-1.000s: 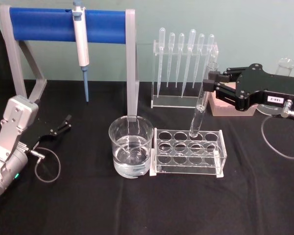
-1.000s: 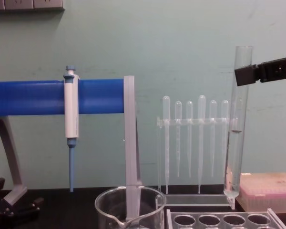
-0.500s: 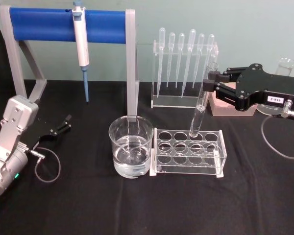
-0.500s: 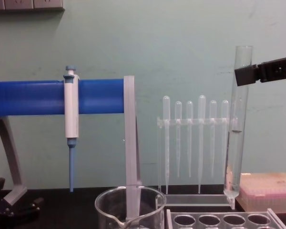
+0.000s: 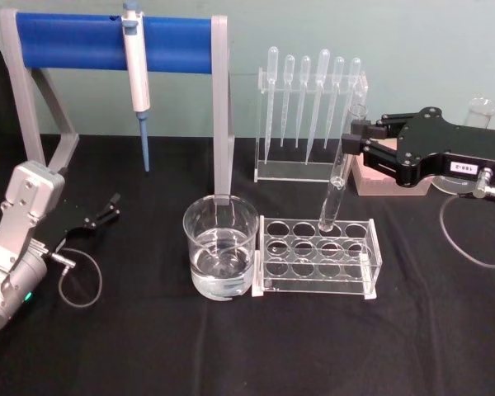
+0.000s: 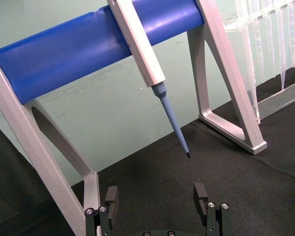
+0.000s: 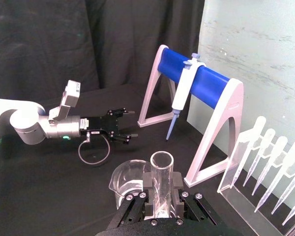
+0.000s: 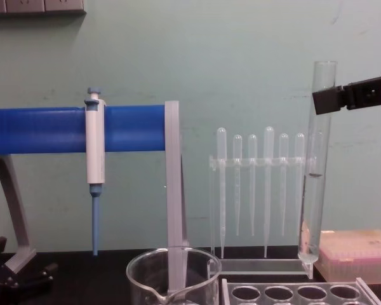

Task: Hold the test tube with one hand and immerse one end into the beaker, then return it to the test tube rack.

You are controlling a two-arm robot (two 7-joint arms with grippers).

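Note:
The test tube (image 5: 340, 172) is a long clear glass tube with a little liquid in it, hanging nearly upright. Its rounded end is just above a back hole of the clear rack (image 5: 318, 257). My right gripper (image 5: 356, 136) is shut on the tube near its open top, which also shows in the chest view as tube (image 8: 314, 178) and gripper (image 8: 324, 100). In the right wrist view the tube (image 7: 161, 179) sits between the jaws. The beaker (image 5: 220, 247), holding water, stands left of the rack, touching it. My left gripper (image 5: 107, 208) rests open at the table's left (image 6: 156, 196).
A blue-barred stand (image 5: 115, 41) with a white-and-blue micropipette (image 5: 136, 78) is at the back left. A clear holder with several plastic pipettes (image 5: 313, 107) stands behind the rack. A pink box (image 5: 379, 177) lies under my right gripper. The table is black cloth.

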